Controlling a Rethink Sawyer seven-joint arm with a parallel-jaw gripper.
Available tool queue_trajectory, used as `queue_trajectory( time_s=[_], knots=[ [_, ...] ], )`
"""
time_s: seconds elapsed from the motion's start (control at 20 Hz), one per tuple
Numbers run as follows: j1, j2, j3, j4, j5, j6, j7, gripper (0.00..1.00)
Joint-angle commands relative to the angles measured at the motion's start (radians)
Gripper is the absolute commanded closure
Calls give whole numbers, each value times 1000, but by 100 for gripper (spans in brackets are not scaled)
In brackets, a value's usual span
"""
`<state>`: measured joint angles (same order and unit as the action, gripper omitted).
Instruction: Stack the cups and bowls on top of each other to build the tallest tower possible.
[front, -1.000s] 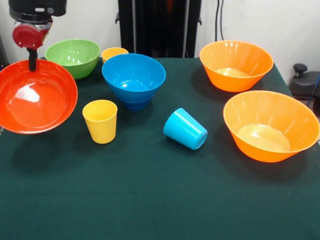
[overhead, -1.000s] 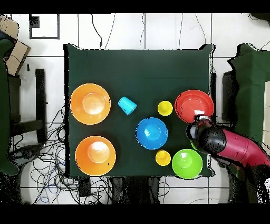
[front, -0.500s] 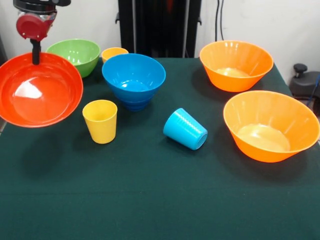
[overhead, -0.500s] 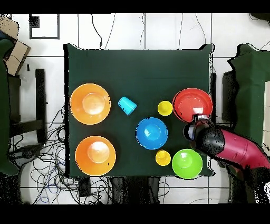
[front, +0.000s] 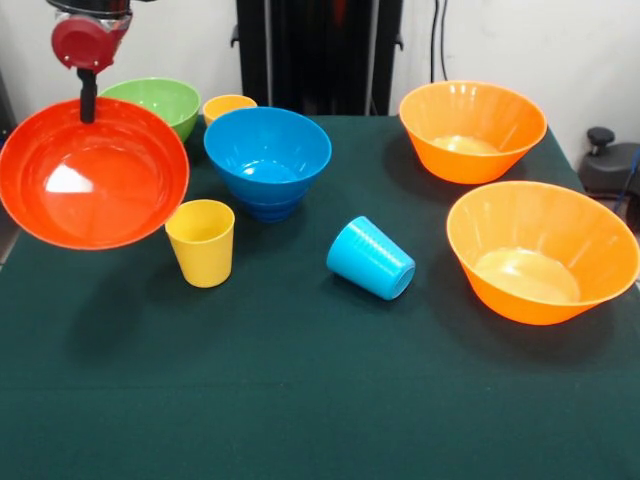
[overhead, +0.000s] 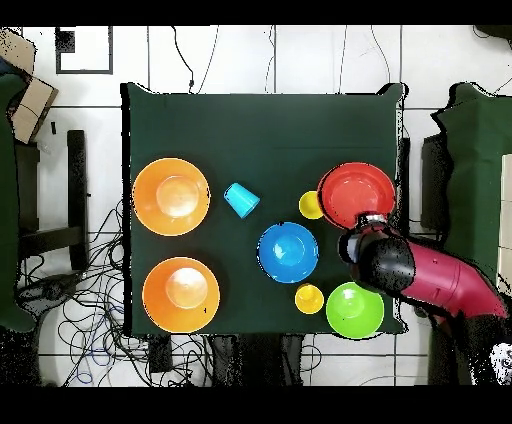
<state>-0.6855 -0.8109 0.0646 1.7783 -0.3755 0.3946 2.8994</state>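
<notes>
red-orange bowl lifted and carried inward toward the blue bowls

over the last second the end effector (front: 88, 100), pinching the far rim of the red-orange bowl (front: 95, 175), raises it clear of the worktop (front: 300, 400) and moves it toward the blue stack (front: 268, 160), so a placement on top looks like the step in hand. the front view shows the bowl hanging tilted to the left of the yellow cup (front: 201, 242); the overhead view shows instead that its edge overlaps that cup (overhead: 311, 205), while the arm (overhead: 430, 280) hides the grip there.
</notes>
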Motion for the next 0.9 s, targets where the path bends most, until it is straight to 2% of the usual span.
queue_trajectory(
  time_s=[0.05, 0.35, 0.9],
  knots=[
    [77, -5, -9, 44, 18, 69, 7, 100],
    [127, -36, -48, 65, 45, 89, 39, 100],
    [223, -32, -133, 72, 90, 97, 71, 100]
  ],
)
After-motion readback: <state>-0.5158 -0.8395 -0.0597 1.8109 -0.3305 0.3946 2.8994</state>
